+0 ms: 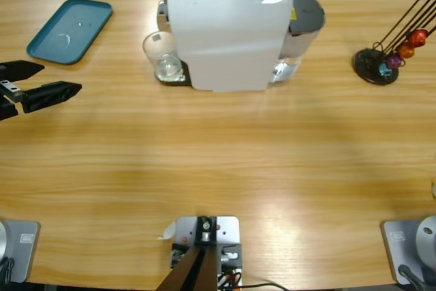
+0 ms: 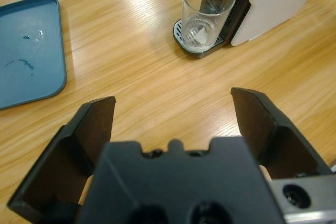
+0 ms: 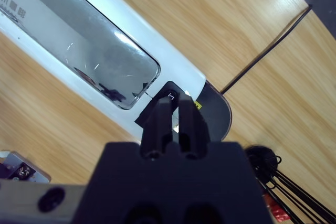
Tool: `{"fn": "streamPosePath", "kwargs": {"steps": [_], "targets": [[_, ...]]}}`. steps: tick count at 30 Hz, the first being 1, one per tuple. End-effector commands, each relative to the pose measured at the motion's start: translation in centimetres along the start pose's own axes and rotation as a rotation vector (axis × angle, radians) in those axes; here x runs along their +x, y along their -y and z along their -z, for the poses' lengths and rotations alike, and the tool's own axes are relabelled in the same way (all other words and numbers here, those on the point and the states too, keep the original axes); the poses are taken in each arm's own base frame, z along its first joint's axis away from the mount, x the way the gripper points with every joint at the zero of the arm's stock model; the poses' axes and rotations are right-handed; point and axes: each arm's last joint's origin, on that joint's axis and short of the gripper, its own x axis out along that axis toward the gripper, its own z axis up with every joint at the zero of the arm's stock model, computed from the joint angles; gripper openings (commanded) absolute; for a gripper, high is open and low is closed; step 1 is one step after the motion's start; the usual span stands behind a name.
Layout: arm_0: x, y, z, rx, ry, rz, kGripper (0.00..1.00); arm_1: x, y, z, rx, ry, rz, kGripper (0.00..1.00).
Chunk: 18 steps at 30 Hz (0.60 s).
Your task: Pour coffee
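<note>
A white coffee machine stands at the back middle of the table. An empty clear glass sits upright on its drip tray, at the machine's left side. My left gripper is open at the table's left edge, well short of the glass, with nothing between its jaws. The left wrist view looks along this gripper toward the glass. My right gripper is shut on a small black tab on the top of the machine.
A teal tray lies at the back left, near the left gripper. A black wire capsule holder with coloured capsules stands at the back right. Bare wood stretches across the table's middle and front.
</note>
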Motion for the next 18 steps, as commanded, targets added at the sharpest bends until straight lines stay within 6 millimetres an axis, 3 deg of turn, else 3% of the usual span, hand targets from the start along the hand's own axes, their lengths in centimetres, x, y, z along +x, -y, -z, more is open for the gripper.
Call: {"fn": "streamPosePath", "kwargs": {"steps": [1,18], "targets": [[0.6,0.0,0.8,0.015,-0.036,-0.002,0.954,3.8,-0.4,0.5,-0.013,-0.107,-0.018,0.0],[0.6,0.0,0.8,0.015,-0.038,-0.002,0.954,4.8,-0.9,1.5,-0.007,-0.137,-0.025,0.0]]}}
